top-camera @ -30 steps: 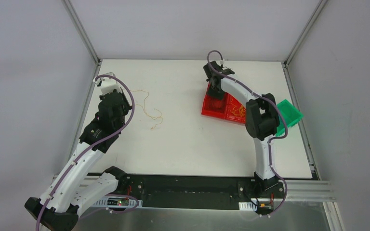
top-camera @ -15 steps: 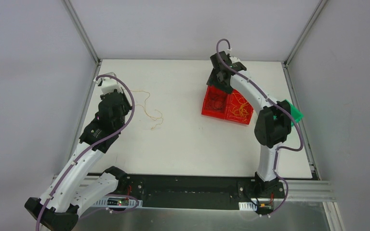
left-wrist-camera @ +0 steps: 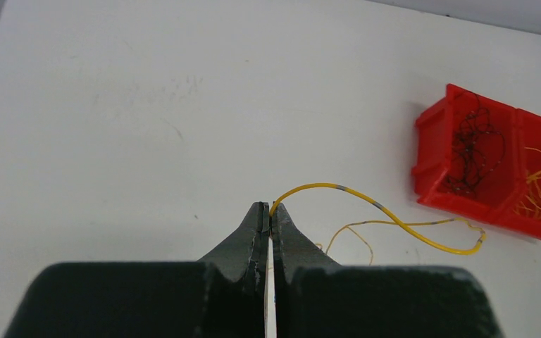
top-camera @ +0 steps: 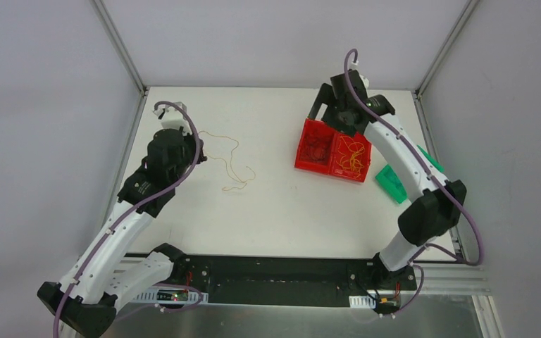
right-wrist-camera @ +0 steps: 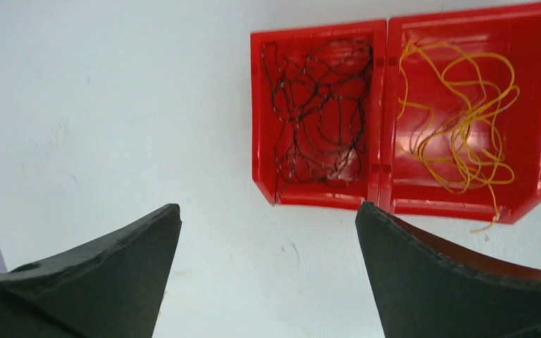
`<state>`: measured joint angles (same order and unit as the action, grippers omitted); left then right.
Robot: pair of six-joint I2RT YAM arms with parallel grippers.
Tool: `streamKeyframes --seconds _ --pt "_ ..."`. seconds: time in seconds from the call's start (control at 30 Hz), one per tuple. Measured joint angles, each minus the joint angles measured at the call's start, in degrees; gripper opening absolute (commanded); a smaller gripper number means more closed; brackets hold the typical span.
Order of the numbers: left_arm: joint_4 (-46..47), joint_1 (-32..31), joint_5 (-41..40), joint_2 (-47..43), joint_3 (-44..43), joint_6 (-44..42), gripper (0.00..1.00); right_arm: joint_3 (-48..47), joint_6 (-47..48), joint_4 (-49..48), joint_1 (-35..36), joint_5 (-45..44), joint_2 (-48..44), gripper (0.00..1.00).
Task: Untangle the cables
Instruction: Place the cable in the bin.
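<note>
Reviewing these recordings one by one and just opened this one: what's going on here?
The left gripper is shut on a thin yellow wire, whose loose loops trail over the white table. The right gripper is open and empty beside a red two-compartment plastic bin, with tangled dark wires in one compartment and curly yellow strands in the other.

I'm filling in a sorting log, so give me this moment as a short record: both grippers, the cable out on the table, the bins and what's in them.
left gripper: shut on the loose yellow cable, which trails in curls over the table
right gripper: open, empty, raised near the red bins
red bins: two side by side; one holds dark cables, the other binned yellow cables
green bin: right of the red bins; contents cannot be told
</note>
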<state>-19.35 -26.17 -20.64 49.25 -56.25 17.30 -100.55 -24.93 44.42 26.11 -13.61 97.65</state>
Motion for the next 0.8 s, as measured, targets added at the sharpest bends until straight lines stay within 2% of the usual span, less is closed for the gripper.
streamKeyframes --seconds 0.13,0.3,0.5,0.8 --pt "-1.38 -1.05 5.31 2.29 -1.84 3.72 0.00 13.20 1.70 -3.85 -0.22 5.07 -10.78 0.99" --pt "-2.58 -8.55 7.45 11.65 -8.76 6.56 0.00 23.61 2.62 -3.65 -2.36 7.61 -22.88 0.99" --pt "-3.26 -13.90 10.91 24.65 -21.77 10.25 0.00 30.95 1.51 -3.23 -8.13 1.75 -31.54 0.99" --pt "-0.24 -15.10 17.84 43.10 -45.46 18.14 0.00 34.01 0.11 -2.60 -13.90 -7.19 -42.56 0.99"
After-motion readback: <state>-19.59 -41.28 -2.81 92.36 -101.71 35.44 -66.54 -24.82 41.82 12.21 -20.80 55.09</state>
